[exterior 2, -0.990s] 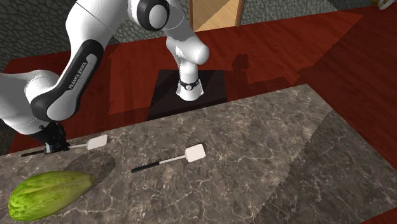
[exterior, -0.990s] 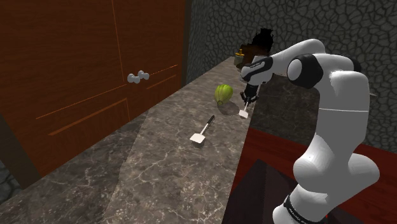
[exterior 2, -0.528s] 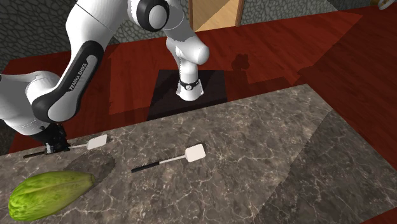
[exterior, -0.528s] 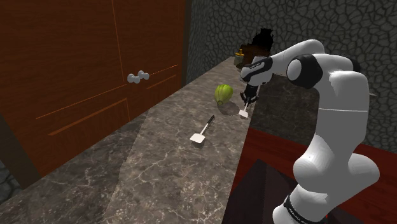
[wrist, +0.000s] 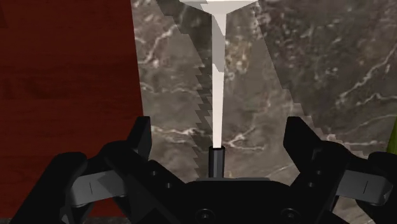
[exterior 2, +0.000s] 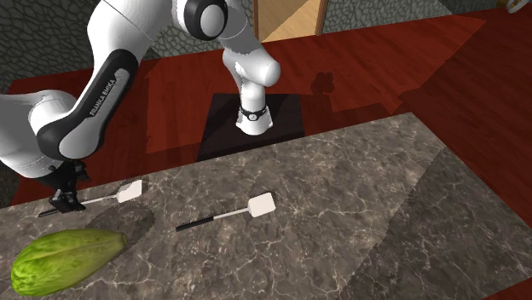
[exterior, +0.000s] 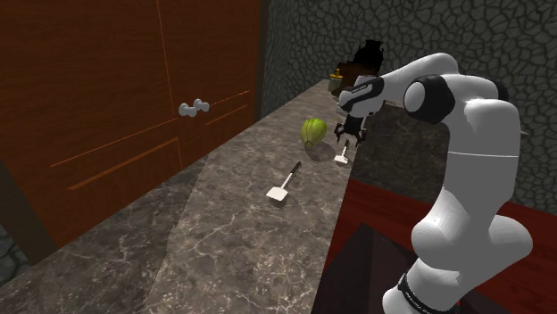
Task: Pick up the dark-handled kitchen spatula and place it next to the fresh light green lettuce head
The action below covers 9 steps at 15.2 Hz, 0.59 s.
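Note:
A spatula [exterior 2: 130,192] with a white blade and dark handle lies on the marble counter [exterior 2: 358,213] near its edge, close to the light green lettuce head [exterior 2: 68,256]. My gripper [exterior 2: 66,200] hovers just over its handle, open. In the wrist view the fingers [wrist: 143,137] stand wide apart with the dark handle end [wrist: 217,160] between them, untouched. From the shoulder, the gripper [exterior: 346,136] is above the spatula [exterior: 342,158], just right of the lettuce [exterior: 312,131]. A second, similar spatula [exterior 2: 256,206] lies mid-counter.
Brown cabinet doors with two knobs [exterior: 192,108] run along the counter's far side. A dark object [exterior: 357,67] sits at the counter's far end by the stone wall. The counter edge drops to a red floor [exterior 2: 384,68] near the gripper.
The gripper has opened and let go of the spatula handle, lifting slightly. The spatula stays on the counter beside the lettuce.

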Tool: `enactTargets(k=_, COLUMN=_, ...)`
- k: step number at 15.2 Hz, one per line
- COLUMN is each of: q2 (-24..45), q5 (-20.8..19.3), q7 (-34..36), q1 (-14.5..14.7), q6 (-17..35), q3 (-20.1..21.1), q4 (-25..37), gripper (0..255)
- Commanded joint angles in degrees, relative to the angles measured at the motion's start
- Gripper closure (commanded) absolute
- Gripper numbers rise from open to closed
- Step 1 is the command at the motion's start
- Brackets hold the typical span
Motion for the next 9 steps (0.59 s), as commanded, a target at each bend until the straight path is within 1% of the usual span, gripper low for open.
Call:
enactTargets(k=1, q2=-1.7, q5=-0.2, q7=0.1, q1=0.1, q6=-2.9, q3=-0.1, q4=1.3, gripper=0)
enactTargets(k=2, q2=-2.3, q5=-0.3, q7=0.2, q1=0.2, q6=-4.2, q3=-0.1, q4=1.9, gripper=0)
enactTargets(k=9, q2=-2.3, q5=-0.3, q7=0.2, q1=0.2, q6=-4.2, q3=-0.1, q4=1.9, gripper=0)
